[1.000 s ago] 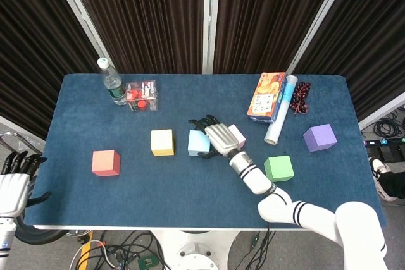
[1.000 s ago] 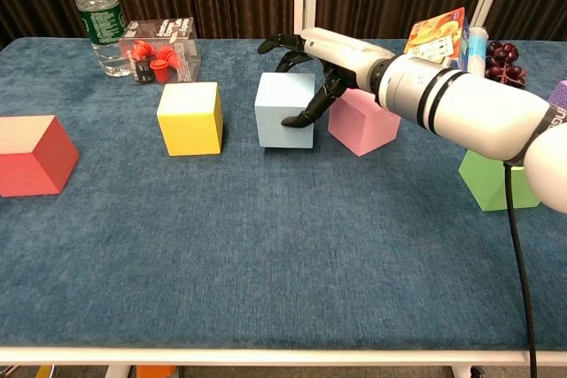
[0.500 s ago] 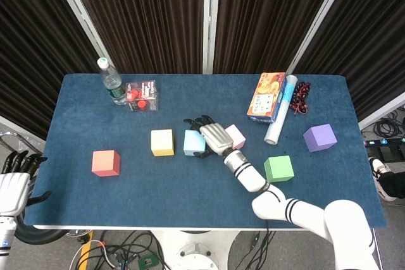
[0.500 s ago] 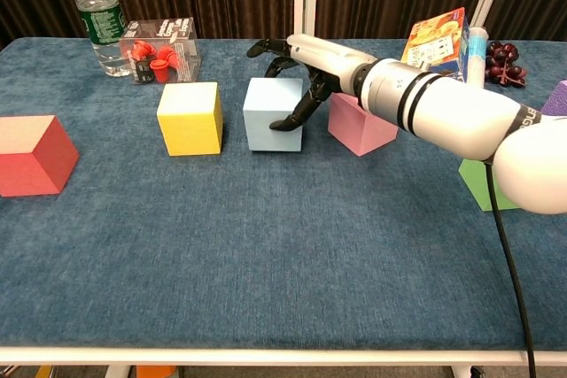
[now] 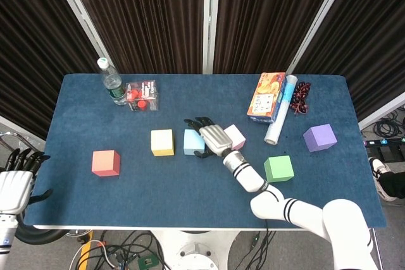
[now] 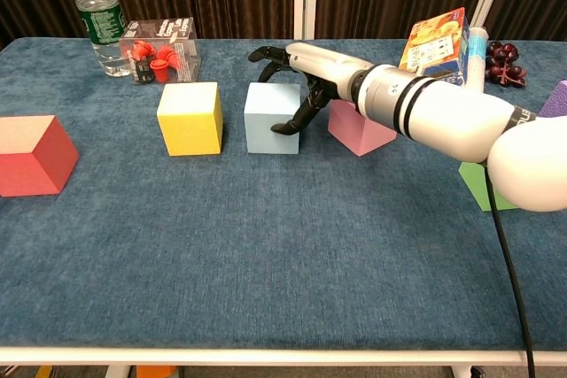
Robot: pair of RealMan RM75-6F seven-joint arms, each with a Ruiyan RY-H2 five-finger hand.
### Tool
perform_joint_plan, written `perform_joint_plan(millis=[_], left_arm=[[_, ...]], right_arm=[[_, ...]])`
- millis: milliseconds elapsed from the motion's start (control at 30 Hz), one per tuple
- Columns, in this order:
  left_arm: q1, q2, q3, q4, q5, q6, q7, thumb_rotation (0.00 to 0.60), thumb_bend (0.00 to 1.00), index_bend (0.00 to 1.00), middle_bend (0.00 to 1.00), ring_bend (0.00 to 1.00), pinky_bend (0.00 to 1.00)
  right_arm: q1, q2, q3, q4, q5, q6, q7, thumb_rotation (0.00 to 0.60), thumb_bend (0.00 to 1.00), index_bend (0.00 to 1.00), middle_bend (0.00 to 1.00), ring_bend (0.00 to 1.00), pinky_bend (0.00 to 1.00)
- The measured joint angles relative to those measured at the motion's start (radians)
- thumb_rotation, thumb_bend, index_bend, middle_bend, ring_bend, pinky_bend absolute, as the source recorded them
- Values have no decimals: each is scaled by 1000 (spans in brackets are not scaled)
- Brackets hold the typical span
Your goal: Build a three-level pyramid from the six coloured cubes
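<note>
The light blue cube (image 5: 192, 142) (image 6: 268, 121) stands on the table just right of the yellow cube (image 5: 162, 142) (image 6: 189, 119), with a small gap between them. My right hand (image 5: 212, 137) (image 6: 306, 66) is letting it go, fingers arched over its back top edge and thumb against its right front. The pink cube (image 5: 237, 135) (image 6: 359, 130) sits right behind that hand's wrist. The red cube (image 5: 105, 163) (image 6: 31, 155) is far left, the green cube (image 5: 278, 168) (image 6: 483, 188) right front, the purple cube (image 5: 319, 137) far right. My left hand (image 5: 14, 188) hangs off the table's left front corner, fingers apart, holding nothing.
A water bottle (image 5: 111, 82) (image 6: 96, 15) and a clear box of red pieces (image 5: 142, 95) (image 6: 159, 50) stand at the back left. A snack box (image 5: 267, 97) (image 6: 438, 37), a white roll (image 5: 281, 118) and dark grapes (image 5: 301, 97) lie at the back right.
My right hand has carried the light blue cube leftward, away from the pink cube, and set it down close to the yellow one. The left hand has barely moved.
</note>
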State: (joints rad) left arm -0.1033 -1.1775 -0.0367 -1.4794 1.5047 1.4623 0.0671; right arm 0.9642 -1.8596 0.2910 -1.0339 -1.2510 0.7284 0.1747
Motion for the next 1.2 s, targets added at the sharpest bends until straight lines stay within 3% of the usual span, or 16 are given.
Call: perform_joint_plan(millis=[167,300,533,633,867,1200], left_arm=[[-42,26,-8,-16,52,-13,3,600,0,221,166,76,30],[-118,63,-23,-41,101,-66,-48,600,0,221,166,76,30],[-292,85,-62,-73,141,-233,-153,600,0,221,167,76,31],[-373,72,-83,-76,141,-322,-179,600,0,218,167,76,31],[-536,-11,-133,-50,56,-538,-173,600,0,175,131,76,31],[-687,-152,-179,29,-156,-713,8,600,0,163,124,76,31]], right_arm=[[-30,66,1,-106,1,37,-12,600,198,0,73,0,0],[-77,175,1,-244,-7,97,-35,600,198,0,75,0,0],[-230,481,-13,-550,-18,266,-129,600,198,0,111,0,0],[-323,601,-31,-634,-26,360,-155,600,199,0,114,0,0],[-501,760,-96,-713,-55,512,-141,600,198,0,116,0,0],[-559,789,-122,-713,-103,555,-76,600,198,0,118,0,0]])
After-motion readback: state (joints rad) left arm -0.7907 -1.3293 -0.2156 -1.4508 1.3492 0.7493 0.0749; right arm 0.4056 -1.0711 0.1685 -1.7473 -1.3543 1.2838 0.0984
